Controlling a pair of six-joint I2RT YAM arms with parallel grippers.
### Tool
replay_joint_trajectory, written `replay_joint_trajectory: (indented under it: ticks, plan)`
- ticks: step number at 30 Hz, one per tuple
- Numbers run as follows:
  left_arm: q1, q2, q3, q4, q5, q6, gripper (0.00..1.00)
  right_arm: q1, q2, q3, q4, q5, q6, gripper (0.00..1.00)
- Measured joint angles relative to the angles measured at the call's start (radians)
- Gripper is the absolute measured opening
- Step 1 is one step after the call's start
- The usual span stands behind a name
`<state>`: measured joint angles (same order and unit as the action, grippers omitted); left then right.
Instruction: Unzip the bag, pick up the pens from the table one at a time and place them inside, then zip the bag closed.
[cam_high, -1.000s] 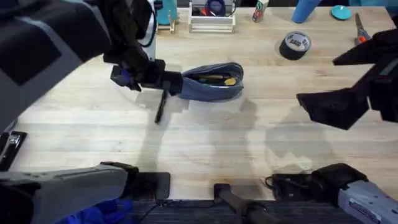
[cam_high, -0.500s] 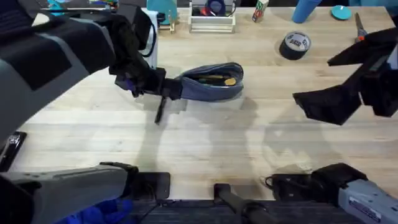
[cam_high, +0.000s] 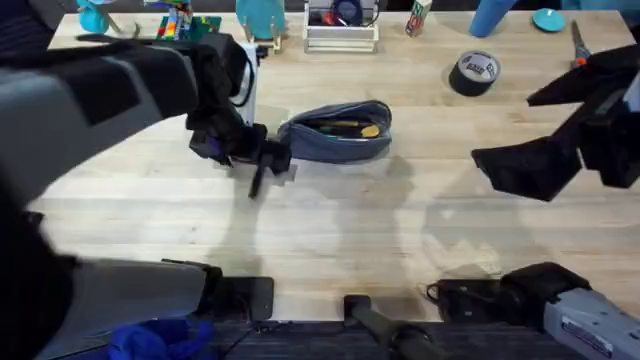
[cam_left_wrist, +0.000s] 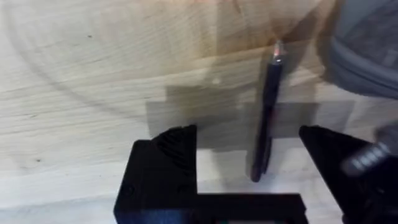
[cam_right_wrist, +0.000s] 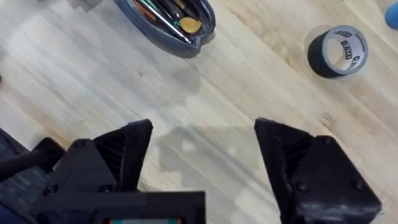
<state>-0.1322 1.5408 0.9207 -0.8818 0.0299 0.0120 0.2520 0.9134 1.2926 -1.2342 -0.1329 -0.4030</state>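
Bag (cam_high: 338, 130) lies on the tabletop (cam_high: 330, 220) a little beyond the middle, its zipper undone and its mouth gaping upward. Inside it (seen best from the right wrist) are several slim pens and one yellowish item (cam_right_wrist: 189, 25). The tabletop is pale planked wood with plain grain.

Left arm reaches in from the lower left, large and dark under the overhead camera, and its pincer (cam_high: 262, 158) sits low just left of the bag's near end. In the left wrist view that pincer (cam_left_wrist: 249, 146) is spread wide, one black finger on each side of a single dark pen (cam_left_wrist: 266, 112) lying flat on the wood; neither finger touches it. The pen (cam_high: 257, 180) lies just beside the bag's left end, apart from the fabric, and the grey edge of the bag (cam_left_wrist: 367, 50) shows near its tip.

Right pincer (cam_high: 530, 165) hangs above the tabletop well to the right of the bag, fingers spread and holding nothing; its own view looks down past them (cam_right_wrist: 202, 155) at bare wood, the bag (cam_right_wrist: 168, 22) and a roll of dark tape (cam_right_wrist: 339, 50).

That tape (cam_high: 473, 72) rests near the far right, well apart from the bag.
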Motion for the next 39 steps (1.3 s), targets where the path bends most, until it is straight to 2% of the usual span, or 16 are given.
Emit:
replay_joint_trajectory:
  ticks: [11,13,14,16,23,39]
  plan:
    - [0.000,0.034,0.014,-0.005,-0.004,0.006,0.995,0.000,0.000,0.000,0.000,0.002,0.000,0.996]
    - [0.000,0.034,0.014,-0.005,-0.004,0.007,0.963,0.000,0.000,0.000,0.000,0.003,0.000,0.996]
    - [0.000,0.034,0.014,-0.005,-0.004,0.007,0.906,0.000,0.000,0.000,0.000,0.003,0.000,0.996]
    - [0.000,0.034,0.014,-0.005,-0.003,0.006,0.678,0.000,0.000,0.000,0.000,0.003,0.000,0.996]
    - [-0.003,0.034,0.016,-0.003,0.023,0.008,0.068,0.000,0.000,0.000,0.000,0.003,0.000,0.995]
    - [0.003,0.042,0.031,-0.017,0.017,0.008,0.043,0.000,0.000,0.000,0.000,0.003,0.000,0.996]
